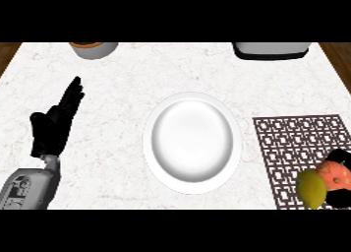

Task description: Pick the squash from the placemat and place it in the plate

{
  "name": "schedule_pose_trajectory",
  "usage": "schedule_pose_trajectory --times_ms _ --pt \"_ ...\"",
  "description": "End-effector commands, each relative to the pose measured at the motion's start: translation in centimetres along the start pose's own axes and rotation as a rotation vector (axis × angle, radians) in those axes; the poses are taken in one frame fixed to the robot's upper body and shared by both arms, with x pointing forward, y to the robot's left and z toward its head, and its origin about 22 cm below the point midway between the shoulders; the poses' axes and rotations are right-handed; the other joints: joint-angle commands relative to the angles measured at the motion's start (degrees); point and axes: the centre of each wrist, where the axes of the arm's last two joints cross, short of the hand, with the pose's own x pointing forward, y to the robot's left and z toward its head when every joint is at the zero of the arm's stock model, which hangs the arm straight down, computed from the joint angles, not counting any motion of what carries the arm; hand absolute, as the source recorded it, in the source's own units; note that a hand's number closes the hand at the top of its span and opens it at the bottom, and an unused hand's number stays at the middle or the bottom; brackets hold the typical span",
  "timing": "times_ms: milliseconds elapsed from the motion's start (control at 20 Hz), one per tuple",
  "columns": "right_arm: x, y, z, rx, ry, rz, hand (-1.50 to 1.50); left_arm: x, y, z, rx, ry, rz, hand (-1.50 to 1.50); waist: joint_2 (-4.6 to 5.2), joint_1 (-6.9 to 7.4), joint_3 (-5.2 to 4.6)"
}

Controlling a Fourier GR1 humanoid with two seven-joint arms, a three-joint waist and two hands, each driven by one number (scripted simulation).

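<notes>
The white plate lies at the counter's middle with nothing on it. To its right is the dark lattice placemat. At the mat's lower right corner the squash shows as an olive-yellow lobe joined to an orange one. My right hand is curled round it from the right, black fingers showing above and below it. I cannot tell whether the squash rests on the mat or hangs above it. Over the counter's left side my left hand stays open, fingers pointing up.
A grey pot with an orange rim stands at the back left. A white and black appliance stands at the back right. Wooden floor shows past the counter's left and right edges.
</notes>
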Motion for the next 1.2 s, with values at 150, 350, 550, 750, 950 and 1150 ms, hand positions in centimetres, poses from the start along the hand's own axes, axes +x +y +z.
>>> schedule_pose_trajectory --times_ms 150,350,550,750,950,1150 --pt "3.8 -3.1 5.4 -0.365 -0.152 -0.097 1.5 -0.9 -0.1 0.4 -0.005 0.004 0.006 0.0 0.16 -0.44 0.39" --pt "7.1 -4.6 8.9 -0.49 -0.275 -0.169 1.5 -0.3 -1.3 -0.2 -0.007 0.0 0.01 0.0 0.35 0.03 0.43" --pt "9.4 -7.4 12.0 -0.536 -0.447 -0.194 1.5 -0.6 -0.3 0.1 -0.015 -0.02 0.004 0.0 0.49 0.96 0.44" --pt "13.0 -7.3 12.9 -0.486 -0.508 -0.237 1.5 0.4 0.4 -1.5 -0.028 -0.026 0.018 0.0 0.78 1.93 0.48" --pt "17.5 -8.1 12.1 -0.409 -0.518 -0.289 1.5 0.7 -0.7 -1.2 -0.045 -0.033 -0.001 0.0 0.92 2.84 0.45" --pt "22.6 -5.9 11.2 -0.336 -0.526 -0.317 1.5 -0.4 -1.4 0.3 -0.047 -0.031 -0.004 0.0 0.86 3.22 0.46"
